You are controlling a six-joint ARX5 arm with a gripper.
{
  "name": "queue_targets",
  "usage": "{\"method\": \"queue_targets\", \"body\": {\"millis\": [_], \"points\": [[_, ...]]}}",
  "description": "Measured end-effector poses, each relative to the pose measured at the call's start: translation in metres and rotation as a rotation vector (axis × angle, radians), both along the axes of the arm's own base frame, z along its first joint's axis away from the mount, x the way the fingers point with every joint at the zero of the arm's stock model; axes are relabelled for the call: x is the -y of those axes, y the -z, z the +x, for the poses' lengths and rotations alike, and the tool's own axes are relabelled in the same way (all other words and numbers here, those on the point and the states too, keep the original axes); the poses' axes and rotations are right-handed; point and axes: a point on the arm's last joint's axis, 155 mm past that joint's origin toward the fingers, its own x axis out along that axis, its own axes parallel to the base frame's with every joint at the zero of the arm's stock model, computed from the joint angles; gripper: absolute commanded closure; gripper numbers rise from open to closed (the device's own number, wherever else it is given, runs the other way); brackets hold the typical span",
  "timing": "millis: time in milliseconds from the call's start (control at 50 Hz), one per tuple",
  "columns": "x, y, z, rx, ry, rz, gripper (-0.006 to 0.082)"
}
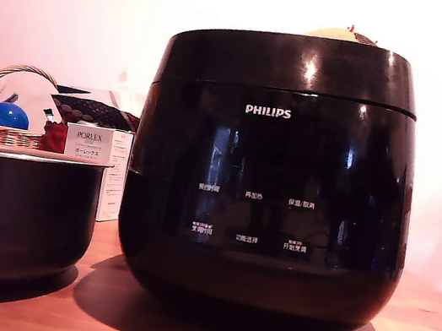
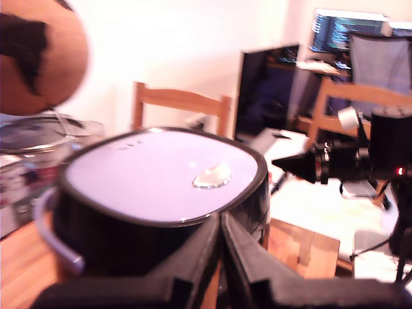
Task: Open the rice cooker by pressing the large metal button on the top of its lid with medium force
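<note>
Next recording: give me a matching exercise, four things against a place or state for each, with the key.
Things:
1. lid
2. plain black pot
3. blue ball
4. pincer

Places or states:
A. in a wicker basket
B. shut, tips together beside the rice cooker
C. down, closed on the cooker
D. at the exterior view's left edge, in front of a white box

Pairs: 1-C, 2-D, 3-A, 4-B

On the wooden desk (image 1: 423, 330), at the exterior view's left, stand a plain black pot (image 1: 16, 211), a white box (image 1: 98, 157) and a wicker basket (image 1: 11, 133) holding a blue ball (image 1: 7, 115).
</note>
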Motion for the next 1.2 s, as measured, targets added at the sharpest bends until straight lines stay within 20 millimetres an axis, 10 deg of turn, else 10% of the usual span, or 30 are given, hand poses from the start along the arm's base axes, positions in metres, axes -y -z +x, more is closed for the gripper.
{"method": "queue_targets", "body": {"millis": [220,540,1200], "points": [[0.031,0.014,0.012,-0.003,0.030,0.039,0.0791],[0.075,-0.017,0.030,0.130,0.078,0.067,0.0791],[0.119,0.029,0.045,0.173,0.109,0.212,0.0791]]}}
